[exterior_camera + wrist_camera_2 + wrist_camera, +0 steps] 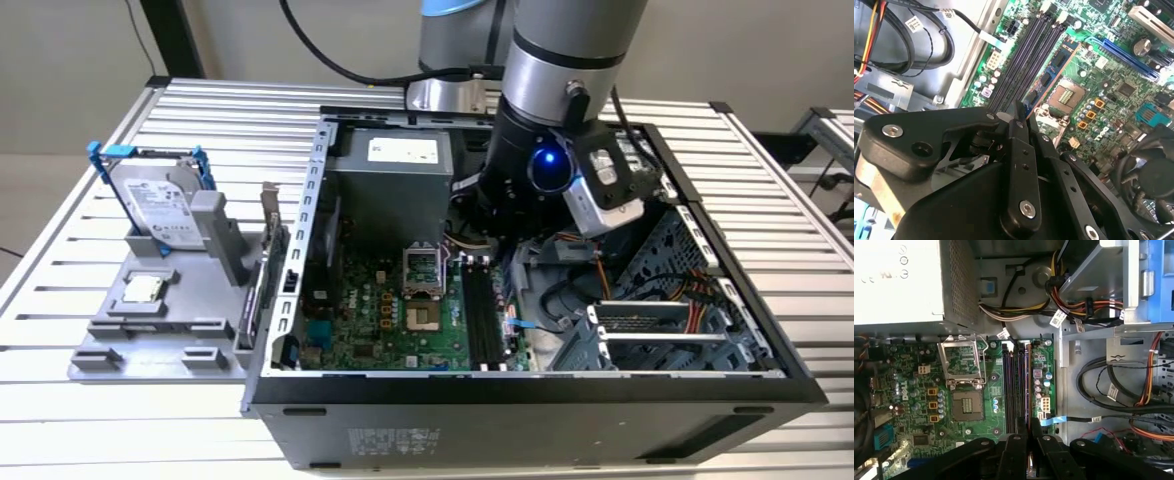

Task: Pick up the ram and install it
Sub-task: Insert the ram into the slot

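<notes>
- The gripper [1021, 112] is down inside the open computer case [534, 385], its jaws pinching the ram [1054, 75].
- The ram stands on edge along the black memory slots [1015, 385], beside the CPU socket [966, 405].

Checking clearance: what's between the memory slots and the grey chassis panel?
In the first wrist view, a green motherboard strip with capacitors and a white connector separates the memory slots from the chassis panel.

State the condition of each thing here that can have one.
socket: lid raised, empty.
ram: on edge beside the socket, gripped near its middle.
gripper: shut on ram.
case: side open.
hard drive: standing in holder, outside the case.
</notes>
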Robot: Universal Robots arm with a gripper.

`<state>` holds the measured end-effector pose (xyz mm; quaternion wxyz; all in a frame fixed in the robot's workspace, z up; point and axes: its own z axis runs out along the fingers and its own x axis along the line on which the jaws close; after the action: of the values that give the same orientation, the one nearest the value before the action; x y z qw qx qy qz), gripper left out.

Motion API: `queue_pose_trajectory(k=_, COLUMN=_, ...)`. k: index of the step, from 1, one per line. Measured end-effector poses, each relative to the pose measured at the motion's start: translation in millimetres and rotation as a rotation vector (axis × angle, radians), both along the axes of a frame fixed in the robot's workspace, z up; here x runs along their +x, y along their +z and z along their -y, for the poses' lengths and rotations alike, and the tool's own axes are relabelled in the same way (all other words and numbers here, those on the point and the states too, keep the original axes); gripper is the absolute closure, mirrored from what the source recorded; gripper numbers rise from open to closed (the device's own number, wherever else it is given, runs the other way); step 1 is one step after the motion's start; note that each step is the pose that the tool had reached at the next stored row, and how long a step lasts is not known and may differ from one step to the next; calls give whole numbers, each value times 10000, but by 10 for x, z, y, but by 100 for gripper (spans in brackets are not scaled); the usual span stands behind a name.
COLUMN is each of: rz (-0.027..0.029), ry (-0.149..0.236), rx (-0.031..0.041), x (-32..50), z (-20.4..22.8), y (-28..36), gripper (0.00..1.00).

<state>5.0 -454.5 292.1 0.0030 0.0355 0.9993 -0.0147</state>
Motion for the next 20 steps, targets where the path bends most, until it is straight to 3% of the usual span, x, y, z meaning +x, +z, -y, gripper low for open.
queue_pose_trajectory(k=15, rz=0, ry=-166, rx=-10, x=0, z=-10, y=-170, gripper=100)
queue_pose_trajectory(k=20, rz=0, ry=-175, rx=-53, x=0, z=-11, y=-177, gripper=100)
